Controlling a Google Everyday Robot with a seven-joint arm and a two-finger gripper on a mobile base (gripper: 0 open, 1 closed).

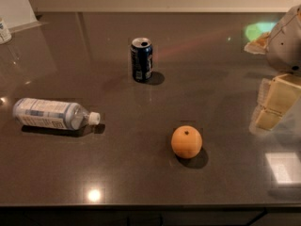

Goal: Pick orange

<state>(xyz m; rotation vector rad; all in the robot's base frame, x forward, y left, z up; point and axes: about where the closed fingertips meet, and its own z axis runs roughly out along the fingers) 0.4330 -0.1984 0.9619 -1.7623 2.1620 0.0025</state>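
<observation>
The orange is a small round orange fruit with a dark stem dot. It sits on the dark countertop, right of centre and near the front edge. My gripper is at the right edge of the view, to the right of the orange and a little farther back, well apart from it. Its pale blocky fingers point down towards the counter. It holds nothing that I can see.
A dark blue soda can stands upright behind the orange, left of it. A clear plastic water bottle lies on its side at the left. The counter's front edge runs along the bottom. A wall closes the back.
</observation>
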